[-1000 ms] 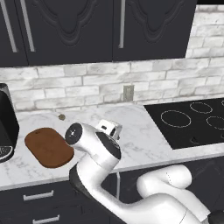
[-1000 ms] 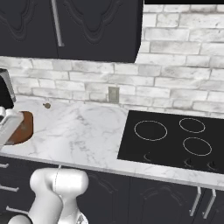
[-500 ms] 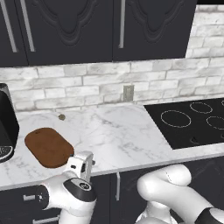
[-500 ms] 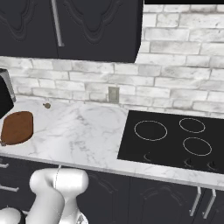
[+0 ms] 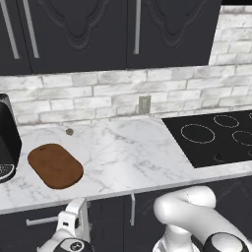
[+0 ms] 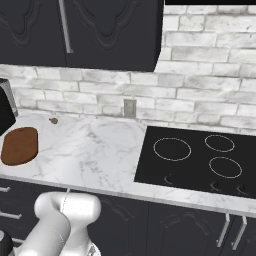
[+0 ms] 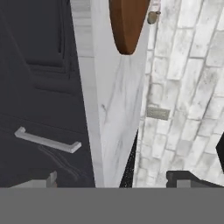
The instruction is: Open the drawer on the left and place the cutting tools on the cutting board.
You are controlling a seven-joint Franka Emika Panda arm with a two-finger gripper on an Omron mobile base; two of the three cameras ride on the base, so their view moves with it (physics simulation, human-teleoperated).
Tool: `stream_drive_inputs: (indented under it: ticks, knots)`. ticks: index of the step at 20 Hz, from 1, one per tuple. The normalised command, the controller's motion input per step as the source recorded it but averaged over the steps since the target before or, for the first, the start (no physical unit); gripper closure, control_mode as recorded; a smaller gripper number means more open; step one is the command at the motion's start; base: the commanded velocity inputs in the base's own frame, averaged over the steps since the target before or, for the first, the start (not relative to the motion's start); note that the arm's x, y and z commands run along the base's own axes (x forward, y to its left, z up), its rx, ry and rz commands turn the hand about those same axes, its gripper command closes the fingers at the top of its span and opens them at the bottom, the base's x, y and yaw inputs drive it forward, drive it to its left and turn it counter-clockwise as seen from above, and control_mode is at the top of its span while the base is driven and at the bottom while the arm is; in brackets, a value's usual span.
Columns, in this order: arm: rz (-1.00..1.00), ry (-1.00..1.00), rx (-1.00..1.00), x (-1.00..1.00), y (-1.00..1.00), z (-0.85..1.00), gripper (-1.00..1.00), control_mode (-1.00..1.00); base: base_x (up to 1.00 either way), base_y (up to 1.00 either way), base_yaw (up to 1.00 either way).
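The reddish-brown cutting board (image 5: 55, 165) lies flat on the left of the marble counter (image 5: 128, 157), with nothing on it; it also appears as the cutting board (image 6: 20, 145) and, rolled sideways, the cutting board (image 7: 127, 22). The black drawer (image 5: 24, 227) below it is shut, its short silver bar handle (image 5: 42, 221) level. My hand (image 5: 73, 224) hangs low in front of the cabinets, just right of that handle and below the counter edge. My gripper (image 7: 118, 179) is open, its tips wide apart with nothing between them. The cutting tools are hidden.
A black appliance (image 5: 7, 138) stands at the counter's far left, beside the board. A black cooktop (image 5: 216, 138) takes up the right. A cabinet door's vertical handle (image 5: 132, 209) is right of my hand, seen as the handle (image 7: 48, 141). A small brown knob (image 5: 69, 131) sits near the wall.
The arm has swung down from above the counter near the board to below the counter edge, in front of the lower cabinets. The board and the drawer have not moved.
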Motion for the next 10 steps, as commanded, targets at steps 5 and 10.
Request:
stream_drive_inputs:
  ticks: [5,10]
  knots:
    - [0.01,-0.2,-0.06,0.0,0.22,-0.45,-1.0,-1.0,0.0,0.0,0.0]
    - [0.02,-0.19,-0.01,0.0,0.25,-0.38,-1.0,-1.0,0.0,0.0,0.0]
